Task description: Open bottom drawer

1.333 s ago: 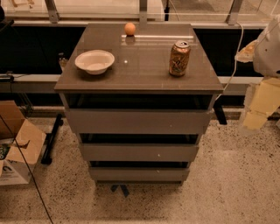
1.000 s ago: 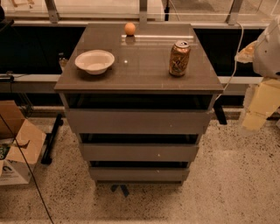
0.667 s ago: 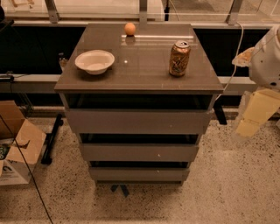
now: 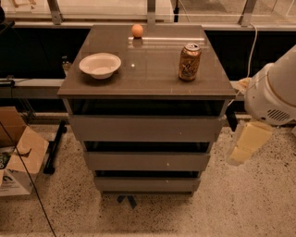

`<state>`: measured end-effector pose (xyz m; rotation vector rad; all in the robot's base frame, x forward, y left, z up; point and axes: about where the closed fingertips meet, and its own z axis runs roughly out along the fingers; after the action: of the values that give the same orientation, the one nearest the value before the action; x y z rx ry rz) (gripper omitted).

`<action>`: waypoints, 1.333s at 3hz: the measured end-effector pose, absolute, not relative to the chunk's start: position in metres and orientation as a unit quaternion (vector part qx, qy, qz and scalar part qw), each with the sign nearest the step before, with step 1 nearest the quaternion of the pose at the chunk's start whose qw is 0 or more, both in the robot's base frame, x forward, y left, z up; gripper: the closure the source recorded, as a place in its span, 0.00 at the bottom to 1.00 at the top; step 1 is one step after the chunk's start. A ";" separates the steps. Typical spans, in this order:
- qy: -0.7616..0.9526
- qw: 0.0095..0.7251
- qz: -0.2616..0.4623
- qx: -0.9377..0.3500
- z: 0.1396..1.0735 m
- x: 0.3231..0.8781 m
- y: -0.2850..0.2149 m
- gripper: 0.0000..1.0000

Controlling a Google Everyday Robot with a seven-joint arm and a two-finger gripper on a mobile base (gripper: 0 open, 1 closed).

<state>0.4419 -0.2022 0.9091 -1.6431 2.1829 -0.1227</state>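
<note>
A glossy grey-brown cabinet stands on speckled terrazzo floor, carrying a white bowl, an orange ball and a soda can, label unreadable. The bottom drawer, lowest of 3 flat fronts, is shut. The cream gripper hangs right of it, apart; it is open.

Robot test lab or office workspace, not home. Evidence: speckled terrazzo floor; open brown cardboard box lower left; metal-framed glazing along top; bulky white robot arm, cream gripper at right edge.
</note>
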 end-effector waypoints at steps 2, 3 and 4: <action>0.789 0.196 -0.030 -0.581 0.871 0.451 -0.208 0.00; 0.790 0.183 -0.034 -0.585 0.861 0.450 -0.203 0.00; 0.797 0.191 -0.024 -0.573 0.831 0.448 -0.199 0.00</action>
<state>0.4484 -0.1989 0.8309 -1.6087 2.2389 -0.0671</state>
